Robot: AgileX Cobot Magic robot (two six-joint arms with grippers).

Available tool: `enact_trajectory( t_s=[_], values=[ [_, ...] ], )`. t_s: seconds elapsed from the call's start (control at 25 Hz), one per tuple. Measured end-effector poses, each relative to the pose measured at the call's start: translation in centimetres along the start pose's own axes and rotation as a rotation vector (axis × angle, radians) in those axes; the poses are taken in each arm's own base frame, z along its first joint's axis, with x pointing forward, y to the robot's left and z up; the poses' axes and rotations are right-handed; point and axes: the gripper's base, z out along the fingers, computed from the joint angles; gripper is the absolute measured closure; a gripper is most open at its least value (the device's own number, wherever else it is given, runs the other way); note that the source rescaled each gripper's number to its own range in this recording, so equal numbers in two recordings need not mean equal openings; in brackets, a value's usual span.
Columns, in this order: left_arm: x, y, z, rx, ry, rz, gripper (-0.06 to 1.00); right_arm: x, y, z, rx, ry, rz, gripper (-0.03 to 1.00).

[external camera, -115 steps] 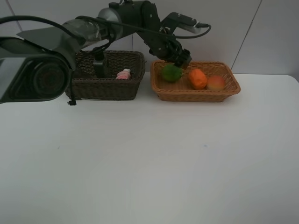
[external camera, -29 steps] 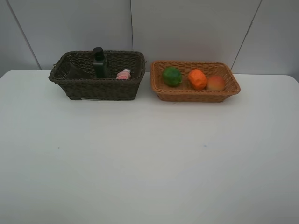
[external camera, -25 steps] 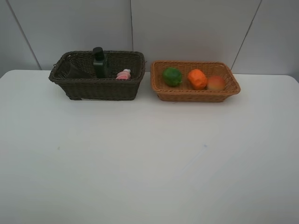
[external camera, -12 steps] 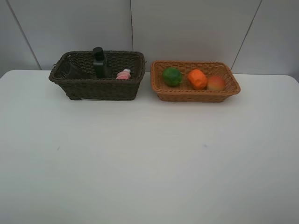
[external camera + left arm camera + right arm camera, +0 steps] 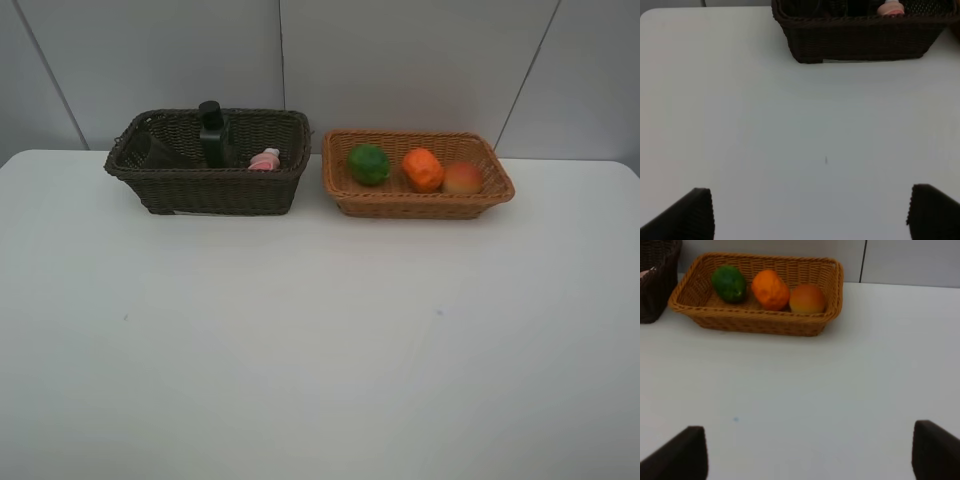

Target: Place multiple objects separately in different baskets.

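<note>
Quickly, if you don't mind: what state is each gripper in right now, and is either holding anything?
Left gripper: open, holding nothing, above the bare table.
Right gripper: open, holding nothing, also over bare table.

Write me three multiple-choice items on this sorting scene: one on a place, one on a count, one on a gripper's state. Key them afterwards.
1. Where is the pink bottle?
A. in the dark brown basket
B. in the orange-tan basket
C. on the bare table

2. How many fruits lie in the orange-tan basket?
A. one
B. two
C. three

3. How does the left gripper stand?
A. shut on a bottle
B. open and empty
C. shut on a fruit

Key: 1 A, it shows above that basket's rim beside the dark green pump bottle. 2 C, the green fruit, the orange and the peach sit in a row. 3 B, the wrist view shows the fingers wide apart with only table between them.
</note>
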Motion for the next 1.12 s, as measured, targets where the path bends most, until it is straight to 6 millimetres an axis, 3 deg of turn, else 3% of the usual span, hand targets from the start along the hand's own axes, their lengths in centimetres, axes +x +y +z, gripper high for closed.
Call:
enact_trajectory(
  t_s=[1.12],
  values=[
    [0.00,0.00,0.00,0.000,0.000,0.000,-0.06,0.00,0.00,0.00,0.000,0.000,0.000,0.30]
  ],
)
